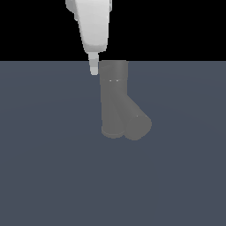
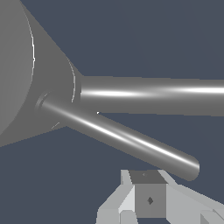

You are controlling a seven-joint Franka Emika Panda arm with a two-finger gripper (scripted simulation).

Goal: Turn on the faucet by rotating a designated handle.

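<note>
While my arm hung down beside the faucet, my gripper sat just off the top cap, at about nine o'clock from it in the exterior view, level with the cap's upper edge. I could not tell how far my fingers were spread: the exterior view showed only one pale fingertip, and the wrist view showed just part of one finger, with nothing caught in it.

The faucet stood upright on the dark floor, its thick slanted spout branching toward five o'clock from the body. Two rods ran out from the body in the wrist view. The thinner one, ending in a rounded free tip close to my finger, I took to be the handle; the thicker one ran out of frame beyond it. From outside, the handle could not be made out against the cap.

I judged I was placed this way so a sideways push near the handle's free end would swing it about the faucet's axis, where leverage is best. My finger seemed close to the tip but apart from it, so the turning looked not yet begun.
</note>
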